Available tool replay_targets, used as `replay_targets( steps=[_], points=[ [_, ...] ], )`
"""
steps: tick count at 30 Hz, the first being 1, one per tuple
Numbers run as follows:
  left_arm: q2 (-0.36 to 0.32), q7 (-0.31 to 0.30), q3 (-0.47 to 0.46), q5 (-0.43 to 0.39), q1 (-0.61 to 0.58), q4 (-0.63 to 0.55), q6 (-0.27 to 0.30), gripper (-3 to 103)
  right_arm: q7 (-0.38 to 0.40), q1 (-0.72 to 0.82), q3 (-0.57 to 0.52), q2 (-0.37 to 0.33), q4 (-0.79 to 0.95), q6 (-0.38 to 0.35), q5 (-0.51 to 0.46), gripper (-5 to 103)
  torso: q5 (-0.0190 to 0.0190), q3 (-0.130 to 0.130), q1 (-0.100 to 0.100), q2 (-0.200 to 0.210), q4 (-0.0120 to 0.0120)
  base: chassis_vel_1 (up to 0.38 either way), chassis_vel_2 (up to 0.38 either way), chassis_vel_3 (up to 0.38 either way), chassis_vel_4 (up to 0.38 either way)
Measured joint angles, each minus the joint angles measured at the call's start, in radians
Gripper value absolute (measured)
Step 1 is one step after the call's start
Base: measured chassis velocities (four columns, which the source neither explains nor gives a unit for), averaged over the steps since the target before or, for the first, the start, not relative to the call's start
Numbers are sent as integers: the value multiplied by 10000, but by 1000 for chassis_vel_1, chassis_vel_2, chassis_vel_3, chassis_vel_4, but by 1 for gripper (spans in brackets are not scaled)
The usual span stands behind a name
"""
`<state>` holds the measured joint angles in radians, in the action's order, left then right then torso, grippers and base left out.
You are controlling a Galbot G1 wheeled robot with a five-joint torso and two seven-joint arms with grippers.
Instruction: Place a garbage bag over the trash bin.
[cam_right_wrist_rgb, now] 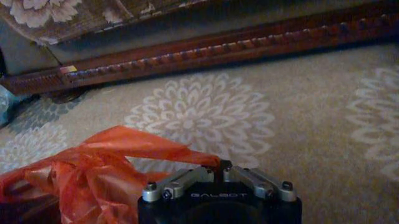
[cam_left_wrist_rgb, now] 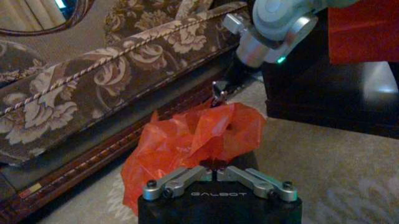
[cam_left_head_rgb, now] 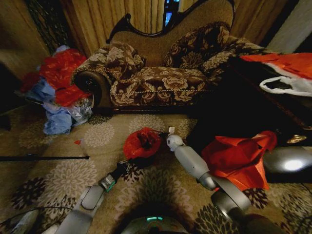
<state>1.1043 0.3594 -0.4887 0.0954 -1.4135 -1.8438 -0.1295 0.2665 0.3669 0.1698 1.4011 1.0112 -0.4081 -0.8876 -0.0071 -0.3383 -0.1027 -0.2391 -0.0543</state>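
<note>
Stretching the garbage bag (cam_left_head_rgb: 141, 143) over the trash bin (cam_left_head_rgb: 142, 161) on the carpet, the left gripper (cam_left_wrist_rgb: 215, 173) and right gripper (cam_right_wrist_rgb: 219, 167) each pinch the bag's edge, jaws pressed together. Next likely calls for pulling the film down around the rim. The orange-red bag (cam_left_head_rgb: 239, 158) lies near; the sofa (cam_left_head_rgb: 161, 73) stands close behind.

One garbage bag (cam_left_head_rgb: 141, 143), two claws (cam_left_head_rgb: 127, 165) (cam_left_head_rgb: 165, 135)

Head looks down; wrists close, perhaps opposed — sharing garbage bag (cam_left_head_rgb: 142, 143).

Crumpled red garbage bag (cam_left_head_rgb: 142, 142) over trash bin (cam_left_head_rgb: 144, 160)
</note>
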Motion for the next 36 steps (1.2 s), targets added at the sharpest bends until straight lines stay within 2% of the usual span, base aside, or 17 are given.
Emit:
replay_targets(
  steps=[7,11,15,21,24,29,36],
  points=[
    [-272,23,-248,-358,-287,-496,-17,0,692,164,365,-713,1354,-376,-104,0,-2,0,0,0,-1,0,0,0,0],
    [-919,198,-1185,-1353,-1415,-1673,178,0,691,392,705,-1314,1903,-537,-21,0,2,0,3,-1,-2,0,0,0,0],
    [-1317,447,-1848,-1716,-2067,-2093,236,0,671,540,723,-1358,1951,-547,74,0,2,1,2,0,1,0,0,0,0],
    [-1463,492,-2095,-1815,-2336,-2192,484,0,674,554,716,-1422,1926,-564,198,0,0,0,2,0,0,0,0,0,0],
    [-1436,575,-2046,-1732,-2214,-1863,571,0,509,633,732,-1524,1832,-552,392,0,0,0,2,0,-1,0,0,0,0],
    [-1331,701,-1639,-1373,-1698,-969,273,0,409,961,729,-1480,1833,-491,601,0,-2,-1,2,0,-2,0,0,0,0],
    [-883,730,-1158,-697,-748,743,-190,0,-72,1388,707,-1114,1298,-48,1413,0,2,-1,1,0,-2,0,0,0,0]
  ],
)
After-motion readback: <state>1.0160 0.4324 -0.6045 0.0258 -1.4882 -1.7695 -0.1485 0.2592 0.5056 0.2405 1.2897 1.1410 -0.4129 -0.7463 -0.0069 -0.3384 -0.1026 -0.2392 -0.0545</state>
